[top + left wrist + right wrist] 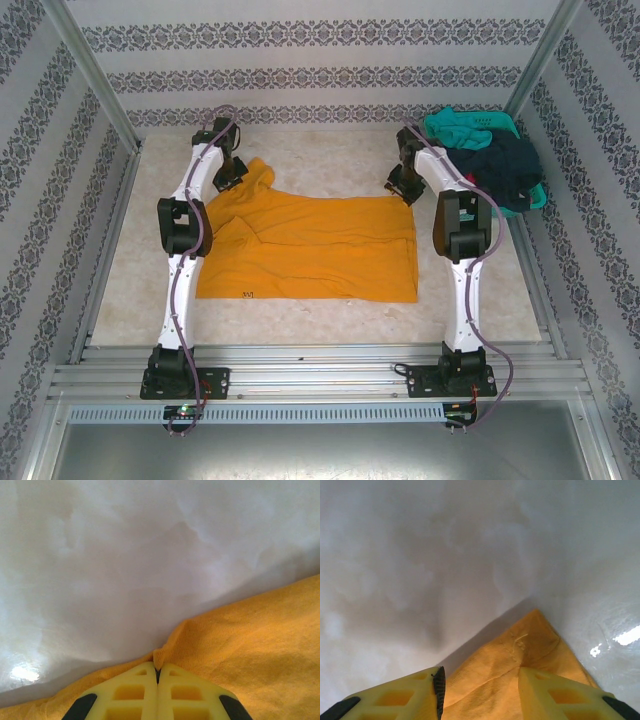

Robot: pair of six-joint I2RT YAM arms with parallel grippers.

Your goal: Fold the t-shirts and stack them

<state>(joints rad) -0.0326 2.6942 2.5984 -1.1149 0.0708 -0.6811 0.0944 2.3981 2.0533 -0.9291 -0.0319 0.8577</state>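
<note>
An orange-yellow t-shirt [310, 245] lies spread flat on the table, with a small label [247, 293] near its front hem. My left gripper [232, 172] is at the shirt's far left corner. In the left wrist view this gripper [157, 667] is shut, pinching a small fold at the edge of the orange cloth [250, 640]. My right gripper [403, 185] is at the far right corner. In the right wrist view it [480, 672] stands open, with the pointed cloth corner [530, 635] lying between its fingers.
A teal plastic basket [537, 196] stands at the back right beside the right arm. It holds a teal shirt [460, 125] and a dark navy shirt [500, 160]. Patterned walls and metal posts enclose the table; bare tabletop [320, 150] lies beyond the shirt.
</note>
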